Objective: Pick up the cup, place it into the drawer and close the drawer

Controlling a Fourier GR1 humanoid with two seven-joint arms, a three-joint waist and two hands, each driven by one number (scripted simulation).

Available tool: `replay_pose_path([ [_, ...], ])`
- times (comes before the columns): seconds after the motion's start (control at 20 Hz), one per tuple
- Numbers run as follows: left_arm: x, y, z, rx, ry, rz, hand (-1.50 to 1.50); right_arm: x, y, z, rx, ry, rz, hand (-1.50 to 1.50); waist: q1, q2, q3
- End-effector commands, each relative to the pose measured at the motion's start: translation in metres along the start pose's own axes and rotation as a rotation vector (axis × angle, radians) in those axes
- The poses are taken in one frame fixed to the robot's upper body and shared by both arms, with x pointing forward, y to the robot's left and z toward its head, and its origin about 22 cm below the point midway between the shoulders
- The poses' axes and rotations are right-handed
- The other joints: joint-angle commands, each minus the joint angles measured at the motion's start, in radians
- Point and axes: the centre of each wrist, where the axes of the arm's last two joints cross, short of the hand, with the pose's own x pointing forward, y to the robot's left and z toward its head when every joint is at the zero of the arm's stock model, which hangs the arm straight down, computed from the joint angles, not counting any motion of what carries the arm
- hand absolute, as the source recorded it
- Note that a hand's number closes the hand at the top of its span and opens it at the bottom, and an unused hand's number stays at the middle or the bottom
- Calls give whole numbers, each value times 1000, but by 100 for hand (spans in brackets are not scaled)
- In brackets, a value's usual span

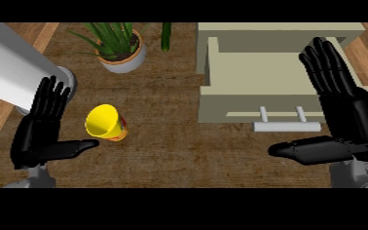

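Note:
A yellow cup (105,122) with an orange-red side stands upright on the brown counter at the left centre, its mouth facing up. My left hand (39,129) stands open just left of it, thumb pointing toward the cup without touching it. A beige drawer (251,73) is pulled open at the upper right, its inside bare, with a pale handle (286,124) on its front. My right hand (338,107) is open over the drawer's right side, thumb stretched left below the handle.
A potted green plant (119,46) in a white pot stands at the back, left of the drawer. A large white-grey cylinder (25,73) slants in from the upper left, close behind my left hand.

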Motion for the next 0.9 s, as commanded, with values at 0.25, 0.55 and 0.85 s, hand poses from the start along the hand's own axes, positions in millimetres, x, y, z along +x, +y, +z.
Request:
replay_pose_path([
  [0.25, -57, 10, -5, 64, 87, -42, -150, 0, 2, -23, -24, -15, -4, -150, 0, 0, 0],
  [0.55, -88, 57, 15, 73, 107, -54, -150, 10, -13, -11, 3, -20, 16, -150, -3, 0, 0],
  [0.85, -135, 51, 30, 73, 120, -73, -150, 18, -3, -27, -3, -8, 11, -150, -7, 2, -1],
])
